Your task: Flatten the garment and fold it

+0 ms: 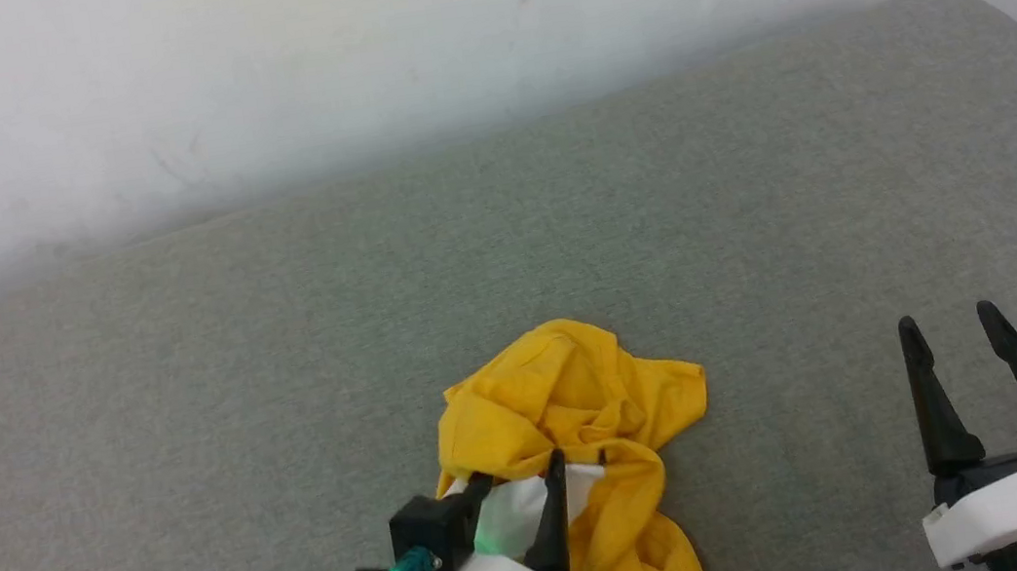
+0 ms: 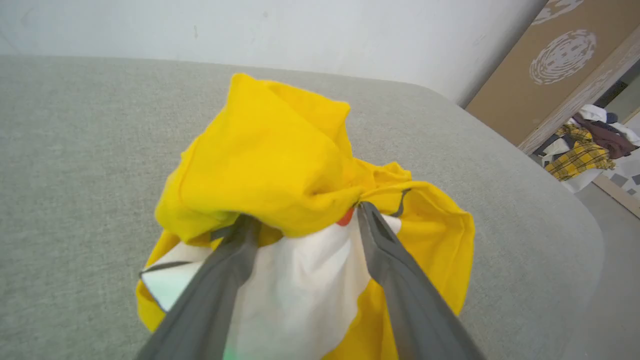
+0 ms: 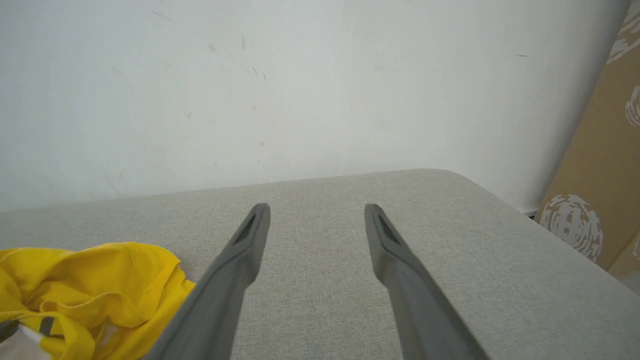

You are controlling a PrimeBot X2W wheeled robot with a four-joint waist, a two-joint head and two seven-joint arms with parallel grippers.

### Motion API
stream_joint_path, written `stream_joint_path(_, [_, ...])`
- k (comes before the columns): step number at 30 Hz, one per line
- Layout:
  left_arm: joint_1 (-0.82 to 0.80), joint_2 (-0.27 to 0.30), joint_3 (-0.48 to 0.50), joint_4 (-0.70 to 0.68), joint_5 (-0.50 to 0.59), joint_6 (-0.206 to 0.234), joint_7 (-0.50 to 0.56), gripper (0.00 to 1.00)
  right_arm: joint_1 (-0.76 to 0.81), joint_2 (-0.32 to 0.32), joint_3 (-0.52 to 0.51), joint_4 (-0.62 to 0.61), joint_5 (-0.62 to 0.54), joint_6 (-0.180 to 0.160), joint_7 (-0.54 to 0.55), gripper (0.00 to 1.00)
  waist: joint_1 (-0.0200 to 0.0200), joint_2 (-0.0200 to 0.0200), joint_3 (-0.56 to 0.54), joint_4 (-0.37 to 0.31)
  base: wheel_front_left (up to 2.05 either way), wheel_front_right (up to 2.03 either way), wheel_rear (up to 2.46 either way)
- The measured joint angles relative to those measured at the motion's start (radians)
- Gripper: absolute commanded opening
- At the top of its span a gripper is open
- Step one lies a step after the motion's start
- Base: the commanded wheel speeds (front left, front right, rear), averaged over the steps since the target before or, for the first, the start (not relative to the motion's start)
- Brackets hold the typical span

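Observation:
The garment is a bright yellow T-shirt lying crumpled in a heap at the front middle of the grey cushioned surface. A white printed patch and a red dot show on the garment in the left wrist view. My left gripper is at the heap's near side. Its fingers stand apart with the white patch between them and the left gripper tips under a yellow fold. My right gripper hangs open over bare surface to the right, with nothing between the fingers of the right gripper. The garment lies to its left.
A white wall runs along the far edge of the surface. The surface rounds off at its far right corner. Beyond that side stand a brown cardboard panel and a pile of other clothes on the floor.

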Motion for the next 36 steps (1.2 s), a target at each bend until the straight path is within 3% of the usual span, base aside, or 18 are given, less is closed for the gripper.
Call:
stream_joint_path(5, [-0.012, 0.0, 0.038, -0.126, 0.054, 0.009, -0.024, 1.0, 0.0, 0.0, -0.001, -0.011, -0.007, 0.0, 0.001, 1.0, -0.0001, 0.0, -0.009, 0.037, 0.0, 0.0, 0.0])
stream_joint_path(10, [-0.012, 0.009, 0.157, -0.307, 0.138, 0.036, -0.025, 1.0, 0.012, 0.0, -0.003, -0.025, -0.007, 0.0, 0.009, 1.0, 0.0, 0.0, -0.025, 0.081, 0.0, 0.0, 0.0])
stream_joint_path(20, [0.105, 0.097, 0.371, -0.361, 0.186, 0.079, -0.025, 1.0, 0.041, 0.0, 0.001, -0.031, -0.006, 0.0, 0.073, 1.0, -0.0001, 0.0, -0.053, 0.134, 0.0, 0.0, 0.0])
stream_joint_path(27, [0.179, 0.141, 0.419, -0.385, 0.206, 0.055, -0.025, 1.0, 0.043, -0.003, 0.051, 0.006, 0.025, 0.0, 0.258, 1.0, -0.0002, 0.0, -0.062, 0.18, 0.0, 0.0, 0.0])
stream_joint_path(36, [0.208, 0.14, 0.433, -0.414, 0.206, -0.002, -0.025, 1.0, -0.033, -0.082, 0.158, 0.108, 0.226, 0.0, 0.559, 1.0, -0.0001, 0.0, -0.057, 0.247, 0.0, 0.0, 0.0])
